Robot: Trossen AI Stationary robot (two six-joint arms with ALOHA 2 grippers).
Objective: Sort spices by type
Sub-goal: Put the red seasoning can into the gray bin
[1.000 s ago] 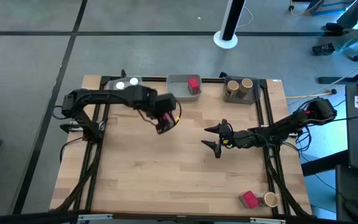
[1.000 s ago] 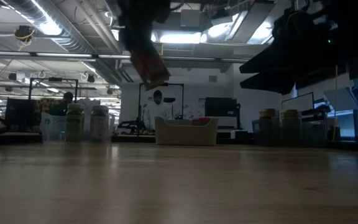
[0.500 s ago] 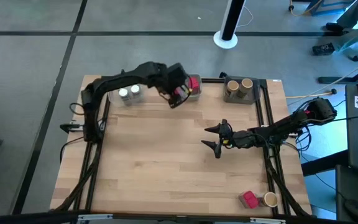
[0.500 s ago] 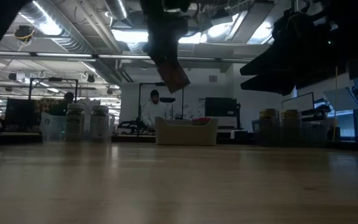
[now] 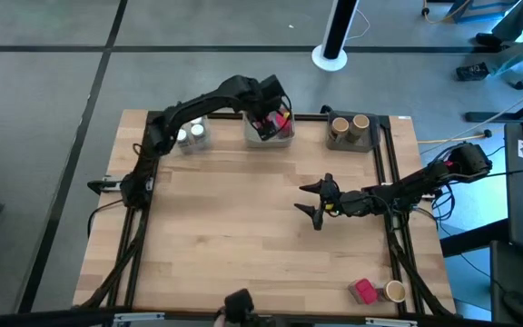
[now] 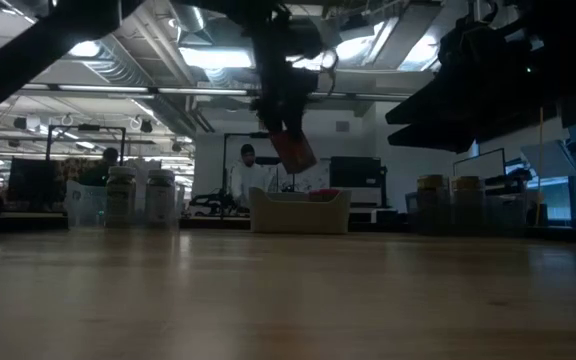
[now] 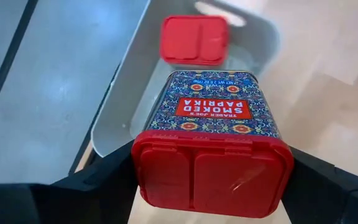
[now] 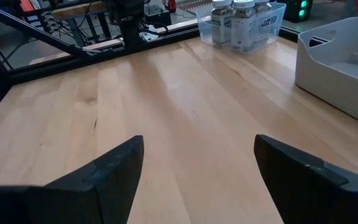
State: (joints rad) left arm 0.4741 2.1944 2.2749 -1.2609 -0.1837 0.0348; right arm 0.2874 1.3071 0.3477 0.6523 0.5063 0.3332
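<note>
Left hand (image 5: 266,120) is up over the middle grey tray (image 5: 286,139) at the far edge of the surface (image 5: 234,236), clamped on a red-capped paprika tin (image 7: 213,140), fingers pressing both its sides. The low view has the tin hanging tilted, well clear above the tray. Inside that tray, another red packet (image 7: 194,39) sits right beneath it. Off to one side, the white-capped jars (image 5: 189,135) stand together in their clear tray; on the other side, two tan-brown jars (image 5: 350,124) sit in the third tray. Right hand (image 5: 315,205) hovers mid-surface, right of centre, fingers spread wide and gripping nothing. Down at the near right corner, one red packet (image 5: 365,291) and one tan-brown jar (image 5: 394,292) lie loose, just beside each other.
</note>
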